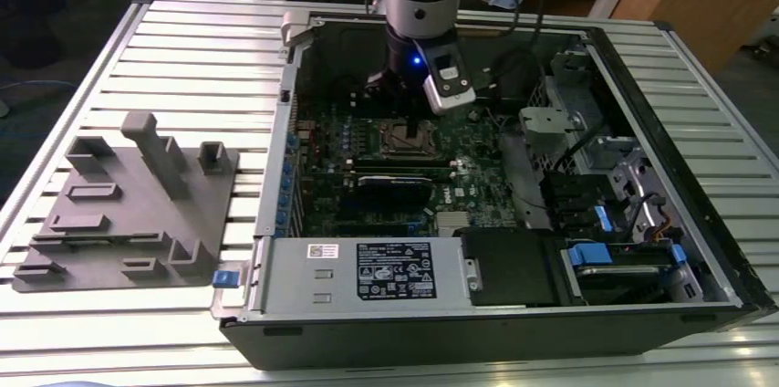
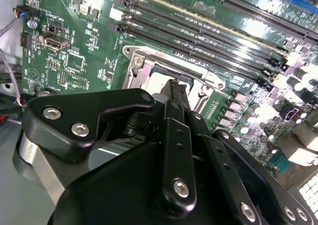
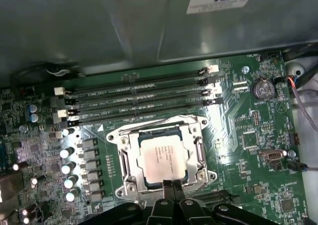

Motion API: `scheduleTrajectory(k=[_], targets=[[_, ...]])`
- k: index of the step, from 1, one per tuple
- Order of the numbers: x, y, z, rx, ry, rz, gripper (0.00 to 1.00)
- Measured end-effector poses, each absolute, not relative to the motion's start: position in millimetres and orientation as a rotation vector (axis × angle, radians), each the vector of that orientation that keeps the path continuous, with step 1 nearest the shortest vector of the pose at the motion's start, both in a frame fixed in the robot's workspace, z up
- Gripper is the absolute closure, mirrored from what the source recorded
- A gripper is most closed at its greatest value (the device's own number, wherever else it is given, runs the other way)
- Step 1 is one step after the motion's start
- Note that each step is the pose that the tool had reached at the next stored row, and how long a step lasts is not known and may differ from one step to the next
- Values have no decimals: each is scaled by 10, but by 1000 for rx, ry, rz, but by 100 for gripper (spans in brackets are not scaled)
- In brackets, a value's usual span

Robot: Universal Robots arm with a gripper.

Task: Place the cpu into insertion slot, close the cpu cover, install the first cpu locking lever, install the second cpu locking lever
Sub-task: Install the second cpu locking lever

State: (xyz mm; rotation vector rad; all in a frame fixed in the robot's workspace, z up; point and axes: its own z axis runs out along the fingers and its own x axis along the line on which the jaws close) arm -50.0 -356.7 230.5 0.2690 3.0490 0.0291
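The black tool [image 3: 172,186], fingers pressed together, sits at the edge of the flat square silver cpu [image 3: 163,159] seated under its shiny metal cover [image 3: 198,148].

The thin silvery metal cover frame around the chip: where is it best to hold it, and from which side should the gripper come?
Hold the thin silvery metal cover frame by a narrow outer bar, probably the one nearest the gripper, coming down from above. The frame lies flat around the grey square chip, so only its outer edge seems free to pinch.
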Motion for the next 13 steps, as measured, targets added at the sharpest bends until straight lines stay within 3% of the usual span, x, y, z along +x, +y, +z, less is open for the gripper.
scheduleTrajectory(k=[13], targets=[[-498,-3591,2350,269,3051,29,89]])
